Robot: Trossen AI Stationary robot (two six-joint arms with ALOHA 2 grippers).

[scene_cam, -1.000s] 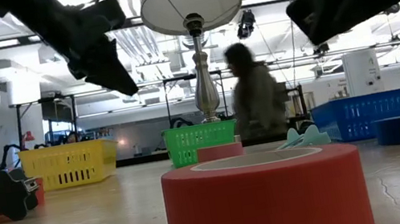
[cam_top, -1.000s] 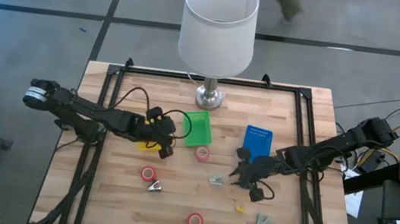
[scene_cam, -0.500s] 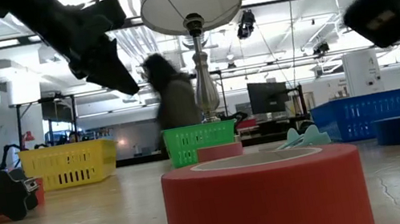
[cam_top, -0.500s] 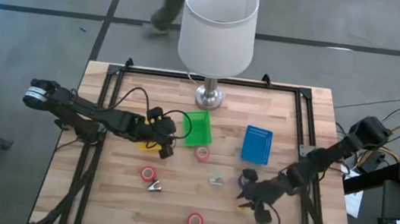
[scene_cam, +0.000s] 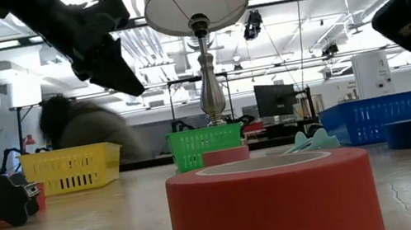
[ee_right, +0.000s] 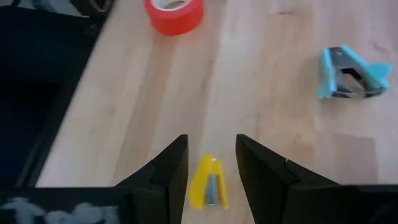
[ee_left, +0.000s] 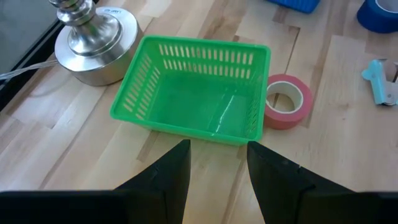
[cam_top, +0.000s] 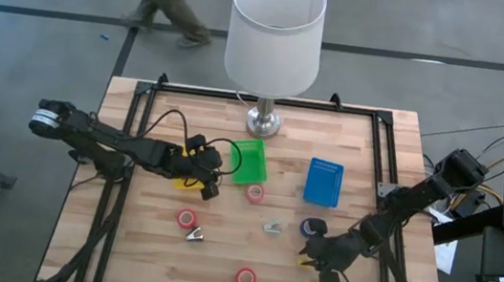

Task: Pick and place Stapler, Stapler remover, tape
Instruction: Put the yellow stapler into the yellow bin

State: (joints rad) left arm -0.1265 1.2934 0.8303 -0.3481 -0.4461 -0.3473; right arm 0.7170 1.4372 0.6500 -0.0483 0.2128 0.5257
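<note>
Pale wooden planks form the tabletop [cam_top: 219,253], framed by black rails, with a white-shaded lamp [cam_top: 275,28] on a polished metal base at the far edge. The right wrist view reveals the small yellow stapler [ee_right: 209,181], lying flat directly between and just ahead of the right gripper [ee_right: 211,163], whose dark fingers [ee_right: 168,171] stand parted and hold nothing; farther ahead to one side lies a pale blue clawed staple remover [ee_right: 351,73], and farther off a red tape roll [ee_right: 175,12]. From above, the right gripper [cam_top: 318,253] sits near the table's front right, with a blue tape roll [cam_top: 309,227] just beside it. The left wrist view shows the left gripper [ee_left: 217,163], fingers apart and empty, above bare wood just short of a green slatted plastic basket [ee_left: 149,81]; a pink tape roll [ee_left: 289,99] touches the basket's right side. From overhead, the left gripper [cam_top: 210,172] hides most of a yellow basket [cam_top: 184,183]; a blue basket [cam_top: 324,183] stands well beyond. At table height, the same red tape roll [scene_cam: 275,204] fills the foreground, blocking only part of what lies behind.
</note>
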